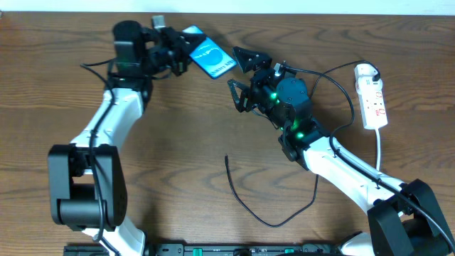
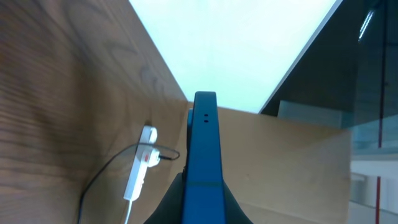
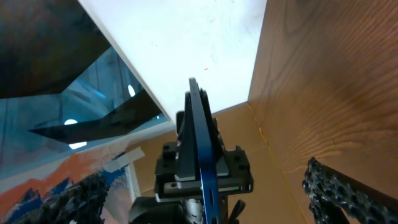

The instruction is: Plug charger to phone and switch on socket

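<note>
At the far edge of the table [image 1: 185,142], my left gripper [image 1: 183,51] is clamped on the phone [image 1: 212,58], holding it tilted. Just right of it my right gripper [image 1: 243,77] hangs with fingers apart, gripping nothing. Far right lies the socket [image 1: 372,96], a black lead entering it. Near centre, the charger [image 1: 273,225] loops across the wood, its free tip [image 1: 227,158] lying loose. I judge the tip needs fetching first: I'd pinch it just behind the end, so it stays straight for the port.
</note>
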Robot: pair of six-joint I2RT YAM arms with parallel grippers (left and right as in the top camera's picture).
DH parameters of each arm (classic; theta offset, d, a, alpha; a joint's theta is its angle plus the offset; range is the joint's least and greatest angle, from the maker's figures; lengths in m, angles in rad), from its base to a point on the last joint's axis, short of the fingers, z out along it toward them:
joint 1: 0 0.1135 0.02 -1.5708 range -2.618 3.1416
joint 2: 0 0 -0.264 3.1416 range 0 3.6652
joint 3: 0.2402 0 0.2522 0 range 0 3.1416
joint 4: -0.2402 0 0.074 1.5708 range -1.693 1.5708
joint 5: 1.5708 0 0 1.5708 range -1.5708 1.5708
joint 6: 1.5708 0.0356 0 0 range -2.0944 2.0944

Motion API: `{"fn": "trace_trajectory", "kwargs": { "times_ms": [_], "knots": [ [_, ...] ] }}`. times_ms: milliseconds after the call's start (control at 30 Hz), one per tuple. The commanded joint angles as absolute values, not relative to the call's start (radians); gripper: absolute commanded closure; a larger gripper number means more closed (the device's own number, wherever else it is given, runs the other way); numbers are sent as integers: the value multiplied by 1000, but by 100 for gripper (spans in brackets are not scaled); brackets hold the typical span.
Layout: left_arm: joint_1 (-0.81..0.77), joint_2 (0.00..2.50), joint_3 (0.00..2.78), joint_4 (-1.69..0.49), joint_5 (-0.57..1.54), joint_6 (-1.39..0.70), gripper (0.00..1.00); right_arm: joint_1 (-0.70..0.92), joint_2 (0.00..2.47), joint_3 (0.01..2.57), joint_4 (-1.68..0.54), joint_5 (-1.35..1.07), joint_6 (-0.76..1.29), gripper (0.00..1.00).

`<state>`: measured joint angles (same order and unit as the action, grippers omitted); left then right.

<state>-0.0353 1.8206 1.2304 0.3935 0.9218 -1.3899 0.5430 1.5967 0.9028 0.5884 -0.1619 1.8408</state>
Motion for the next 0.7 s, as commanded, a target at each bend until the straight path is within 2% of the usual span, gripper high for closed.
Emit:
{"fn": "trace_trajectory", "kwargs": {
  "times_ms": [0,267,467,667],
  "knots": [
    [23,1792,1235,406,1015,-1384,92,550,1592,922,587,-166,1802,1],
    [169,1792,1235,406,1226,-1307,93,550,1592,922,587,-168,1685,1],
    [250,1792,1235,406,1391,-1190,93,550,1592,922,587,-200,1411,1],
    [297,1792,1235,406,1480,-1060,92,550,1592,925,587,-274,1237,1]
  ]
}}
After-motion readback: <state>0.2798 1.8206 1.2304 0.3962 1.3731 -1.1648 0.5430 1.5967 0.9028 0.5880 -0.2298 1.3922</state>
